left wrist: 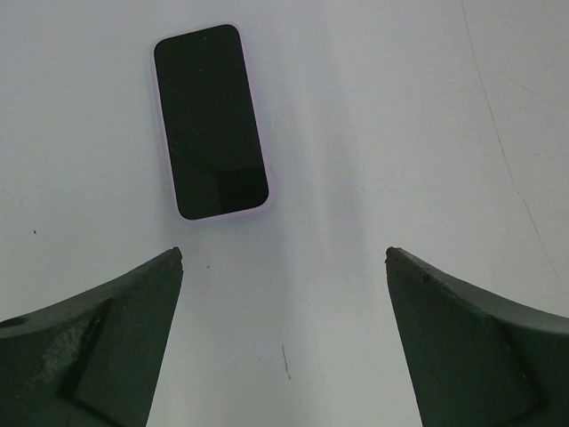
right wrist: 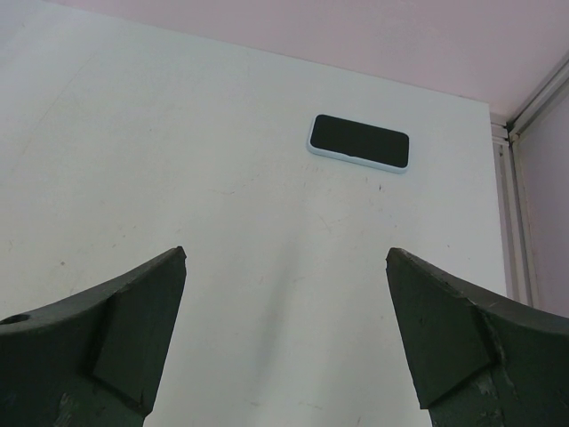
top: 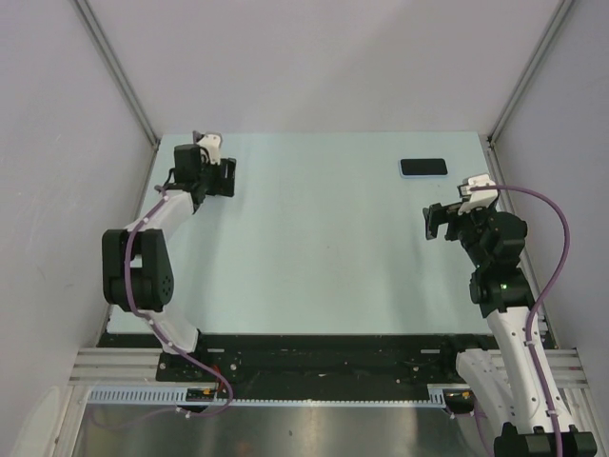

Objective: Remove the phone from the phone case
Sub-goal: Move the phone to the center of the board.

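Left pincer [top: 228, 178] hangs at the far left of the table [top: 314, 257], near the back corner, jaws spread wide with nothing between them. In its own camera the two dark fingers [left wrist: 98, 347] stand well apart at the bottom corners, with only pale table surface in the gap. Beyond them lies the phone [left wrist: 211, 122], flat, dark screen up, seen lengthwise and a little left of the gap's middle. It is well apart from both fingers.

Further right in the top view, the phone [top: 423, 168] rests near the back right corner of the table. Its long side runs along the back edge and it lies close to the right-hand frame [top: 493, 152]. It sits in its case [right wrist: 327, 155], a thin pale rim hugging the screen on every side that shows. Nothing touches it.

Right pincer [top: 433, 222] hangs just nearer the robot than the phone, close to it but apart. Its jaws are also spread wide and grip nothing. From the right wrist its fingers [right wrist: 480, 347] frame bare table, and the phone [right wrist: 359, 141] lies crosswise beyond them, slightly right of centre, near the back wall [right wrist: 311, 36]. A purple cable [top: 557, 238] loops along the right arm.
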{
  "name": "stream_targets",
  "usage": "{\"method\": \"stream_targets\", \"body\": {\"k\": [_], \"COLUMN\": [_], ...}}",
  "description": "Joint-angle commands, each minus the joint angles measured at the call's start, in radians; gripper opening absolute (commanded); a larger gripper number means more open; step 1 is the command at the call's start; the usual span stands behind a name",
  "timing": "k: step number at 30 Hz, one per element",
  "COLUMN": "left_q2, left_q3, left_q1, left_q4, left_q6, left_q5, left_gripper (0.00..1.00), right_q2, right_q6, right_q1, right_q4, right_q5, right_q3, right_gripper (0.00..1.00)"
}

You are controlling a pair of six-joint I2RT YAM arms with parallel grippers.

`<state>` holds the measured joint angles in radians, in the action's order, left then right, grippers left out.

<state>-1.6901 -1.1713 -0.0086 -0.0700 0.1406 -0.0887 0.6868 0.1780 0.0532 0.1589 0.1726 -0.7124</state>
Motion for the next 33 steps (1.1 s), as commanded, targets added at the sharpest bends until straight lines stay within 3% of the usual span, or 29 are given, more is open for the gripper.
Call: {"method": "stream_targets", "body": {"k": [1, 33], "left_q2": [-0.046, -0.299], "left_q3": [-0.082, -0.251], "left_q1": [0.006, 0.07], "left_q4": [0.024, -0.025], "left_q6": [0.004, -0.045], "left_q5": [0.058, 0.0], "left_gripper": [1.0, 1.0], "right_q2": [0.005, 0.019], "right_q6": [0.012, 0.017], "right_q1": [0.008, 0.01], "right_q4": [-0.024, -0.028], "right_q5": [0.002, 0.001], "right_q3": [0.004, 0.01], "right_gripper": [1.0, 1.0]}}
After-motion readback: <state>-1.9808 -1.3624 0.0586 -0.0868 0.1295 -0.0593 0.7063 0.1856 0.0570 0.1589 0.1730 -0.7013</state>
